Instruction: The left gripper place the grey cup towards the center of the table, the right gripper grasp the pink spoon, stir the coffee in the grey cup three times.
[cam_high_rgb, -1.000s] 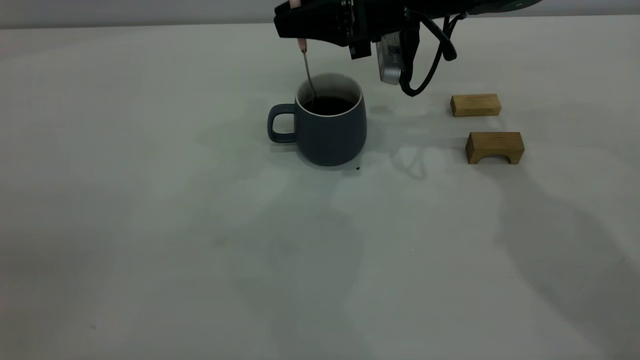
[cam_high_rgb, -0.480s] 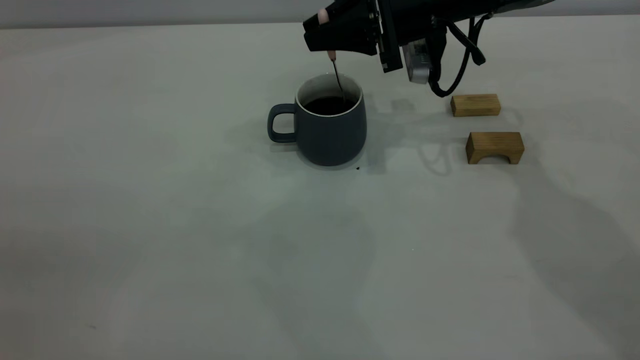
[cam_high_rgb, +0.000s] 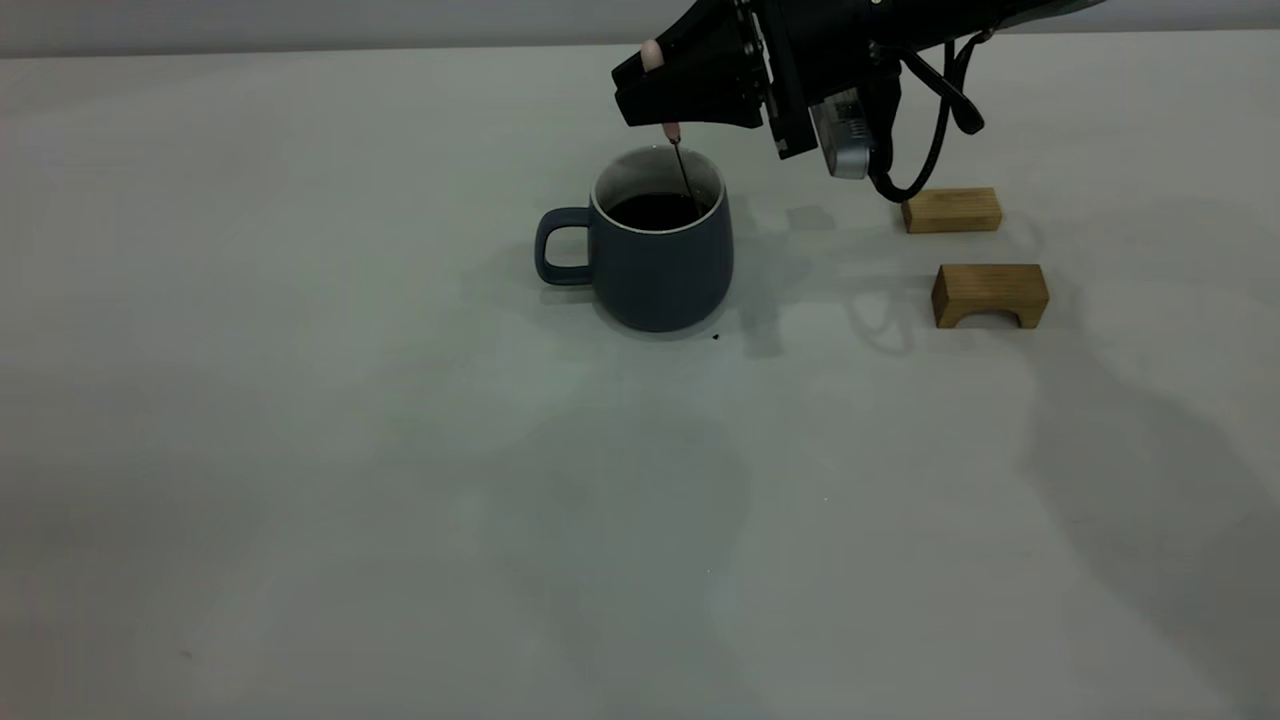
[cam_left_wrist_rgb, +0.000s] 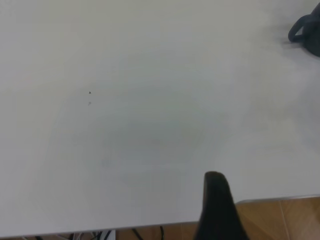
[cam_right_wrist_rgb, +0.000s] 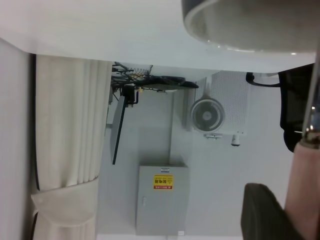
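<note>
The grey cup (cam_high_rgb: 660, 255) stands upright near the table's (cam_high_rgb: 300, 420) middle, handle to the left, with dark coffee (cam_high_rgb: 655, 210) inside. My right gripper (cam_high_rgb: 662, 98) hovers just above the cup's back rim, shut on the pink spoon's handle (cam_high_rgb: 673, 130). The spoon's metal neck (cam_high_rgb: 684, 172) slants down into the coffee and its bowl is hidden. In the right wrist view the pink handle (cam_right_wrist_rgb: 305, 190) lies against a dark finger (cam_right_wrist_rgb: 265, 215), below the cup's rim (cam_right_wrist_rgb: 250, 25). My left gripper (cam_left_wrist_rgb: 216, 200) sits idle at the table's edge, far from the cup (cam_left_wrist_rgb: 306, 32).
Two tan wooden blocks lie right of the cup: a plain one (cam_high_rgb: 950, 210) and an arched one (cam_high_rgb: 990, 293). A tiny dark speck (cam_high_rgb: 715, 337) sits by the cup's base. The right arm's cable and silver module (cam_high_rgb: 845, 135) hang above the table.
My right gripper has carried the spoon from the cup's left side across to its right side, sweeping the neck through the coffee. The cup has stayed put.
</note>
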